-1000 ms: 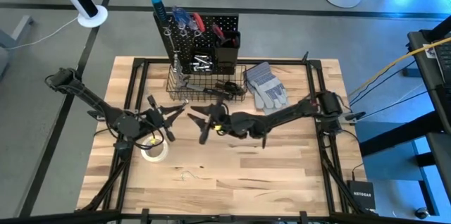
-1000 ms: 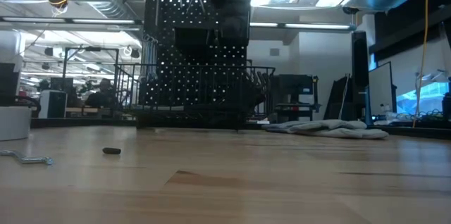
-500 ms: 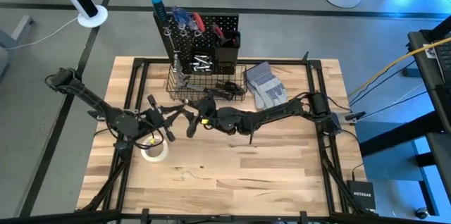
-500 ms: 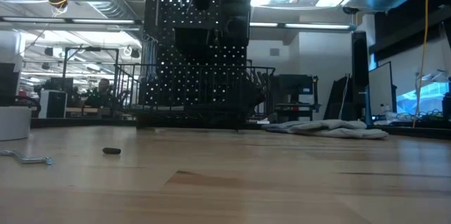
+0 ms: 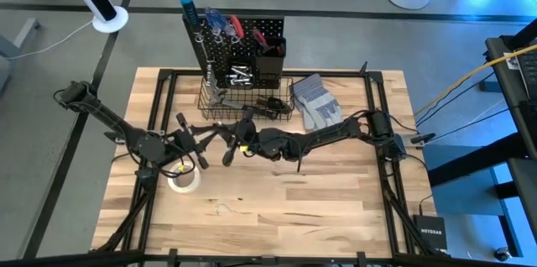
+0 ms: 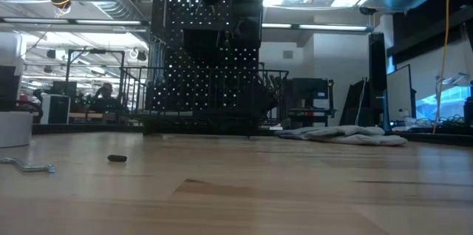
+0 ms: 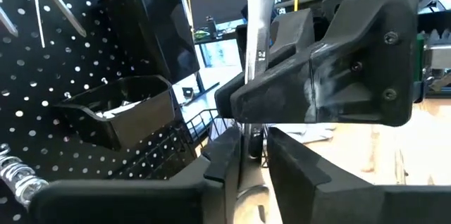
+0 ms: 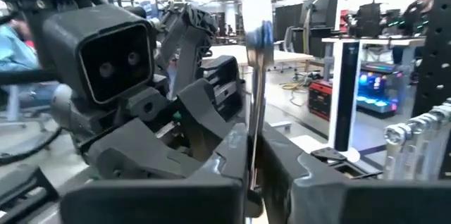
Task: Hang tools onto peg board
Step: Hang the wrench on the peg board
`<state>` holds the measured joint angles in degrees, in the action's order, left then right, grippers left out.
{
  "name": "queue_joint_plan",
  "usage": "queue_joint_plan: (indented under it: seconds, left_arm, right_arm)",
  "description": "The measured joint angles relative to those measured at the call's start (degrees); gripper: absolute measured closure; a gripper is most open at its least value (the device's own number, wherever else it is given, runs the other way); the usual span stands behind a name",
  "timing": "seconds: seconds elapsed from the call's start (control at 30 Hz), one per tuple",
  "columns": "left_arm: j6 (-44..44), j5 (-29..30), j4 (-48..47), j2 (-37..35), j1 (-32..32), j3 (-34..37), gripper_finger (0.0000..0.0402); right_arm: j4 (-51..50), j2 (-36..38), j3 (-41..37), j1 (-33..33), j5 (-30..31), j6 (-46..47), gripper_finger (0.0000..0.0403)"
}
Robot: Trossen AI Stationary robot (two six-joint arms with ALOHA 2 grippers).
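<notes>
Right claw (image 5: pixel 232 138) closer to pegboard (image 5: pixel 243 44)

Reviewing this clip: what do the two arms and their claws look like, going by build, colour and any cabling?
Both arms are dark, slim and jointed. The left claw and right claw each have two black, flat-sided, angular fingers. The left wrist carries a blocky dark camera housing with twin lenses. Yellow shows at the right arm's wrist. No readable markings show.

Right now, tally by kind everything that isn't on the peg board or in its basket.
White tape roll: 1
Pair of grey gloves: 1
Bent silver metal piece: 1
Small dark bit: 1
Silver wrench, gripped by the right end effector: 1
Total: 5
</notes>
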<state>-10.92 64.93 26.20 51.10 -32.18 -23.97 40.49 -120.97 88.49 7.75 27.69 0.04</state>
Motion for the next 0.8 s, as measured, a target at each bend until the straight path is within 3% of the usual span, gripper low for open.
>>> queue_joint_plan:
  seconds: [0.23, 0.37, 0.53, 0.8]
  left_arm:
    - [-1.6, 3.2, -2.8, -0.7, -2.6, -3.3, 0.0290]
    - [2.3, 2.6, -13.0, -2.8, -7.0, -8.8, 0.0268]
    - [9.5, -5.9, -26.0, -3.2, -8.4, -14.7, 0.0258]
    - [10.3, -9.1, -27.1, 0.4, -4.0, -15.1, 0.0257]
  right_arm:
    - [-6.5, 3.3, 0.0, 0.1, 0.5, -6.3, 0.0387]
    - [-24.0, 7.6, 1.2, 0.1, -0.3, -6.0, 0.0387]
    - [-46.4, 7.7, 7.7, 0.1, -7.0, -4.6, 0.0387]
    - [-47.9, 7.2, 8.7, 1.0, -13.5, -3.8, 0.0387]
